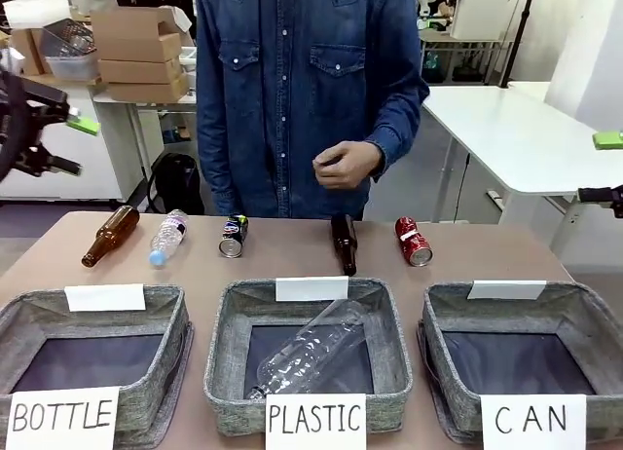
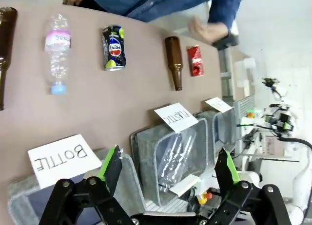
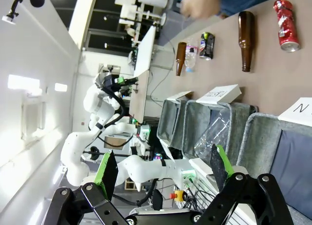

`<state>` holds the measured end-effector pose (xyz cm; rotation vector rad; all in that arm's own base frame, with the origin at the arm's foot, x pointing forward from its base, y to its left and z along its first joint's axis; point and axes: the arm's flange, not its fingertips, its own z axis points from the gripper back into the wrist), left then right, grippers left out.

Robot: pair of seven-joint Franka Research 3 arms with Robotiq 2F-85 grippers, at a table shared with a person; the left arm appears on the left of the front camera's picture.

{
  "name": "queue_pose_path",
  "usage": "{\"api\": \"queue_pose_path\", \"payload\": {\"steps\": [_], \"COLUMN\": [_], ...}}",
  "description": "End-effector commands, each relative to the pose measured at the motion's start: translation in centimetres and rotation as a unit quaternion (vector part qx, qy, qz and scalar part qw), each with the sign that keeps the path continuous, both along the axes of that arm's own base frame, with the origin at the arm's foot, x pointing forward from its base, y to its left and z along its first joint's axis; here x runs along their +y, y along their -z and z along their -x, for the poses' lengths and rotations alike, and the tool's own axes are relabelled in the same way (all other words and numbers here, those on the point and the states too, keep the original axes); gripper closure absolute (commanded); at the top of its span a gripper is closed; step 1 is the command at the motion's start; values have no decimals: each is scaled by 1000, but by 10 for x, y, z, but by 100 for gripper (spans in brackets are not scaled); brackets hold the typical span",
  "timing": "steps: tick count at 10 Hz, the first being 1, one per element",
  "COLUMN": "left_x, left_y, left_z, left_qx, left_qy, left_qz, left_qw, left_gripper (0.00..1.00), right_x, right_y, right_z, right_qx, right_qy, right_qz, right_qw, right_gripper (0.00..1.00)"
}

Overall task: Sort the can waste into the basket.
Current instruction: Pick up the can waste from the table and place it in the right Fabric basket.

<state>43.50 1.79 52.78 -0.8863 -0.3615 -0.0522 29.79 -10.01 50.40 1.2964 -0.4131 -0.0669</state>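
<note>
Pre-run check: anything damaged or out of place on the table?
Both cans look dented: the dark blue can and the red can, lying on their sides in the far row. Nothing spilled.

Shiny metal on dark can [image 1: 233,236] and red can [image 1: 413,242]; rough cloth basket [image 1: 584,309], paper sign [image 1: 533,421]; desk [image 1: 467,260] matt, perhaps laminate.

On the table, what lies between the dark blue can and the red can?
One brown glass bottle lies on its side between the dark blue can and the red can, nearer the red one; the front view shows this.
</note>
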Motion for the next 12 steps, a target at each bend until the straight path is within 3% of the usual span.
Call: {"api": "queue_pose_path", "payload": {"steps": [1,3,4,7,12], "left_x": [-50,-115,-143,-213,-245], "left_y": [6,35,50,106,179], "left_z": [-47,-96,-113,-161,-179], "left_qx": [44,77,69,71,87], "left_qy": [-15,-39,-79,-79,-83], "left_qz": [-87,-178,-227,-350,-384], "left_qw": [995,980,968,931,916], "left_gripper": [0,0,0,0,0], "right_x": [0,0,0,0,0], "right_y": [0,0,0,0,0], "right_z": [-3,-3,-3,-3,-3], "right_qx": [-16,-16,-16,-16,-16], "right_qy": [-1,-1,-1,-1,-1], "right_qz": [-6,-6,-6,-6,-6], "right_qw": [1000,1000,1000,1000,1000], "right_gripper": [0,0,0,0,0]}}
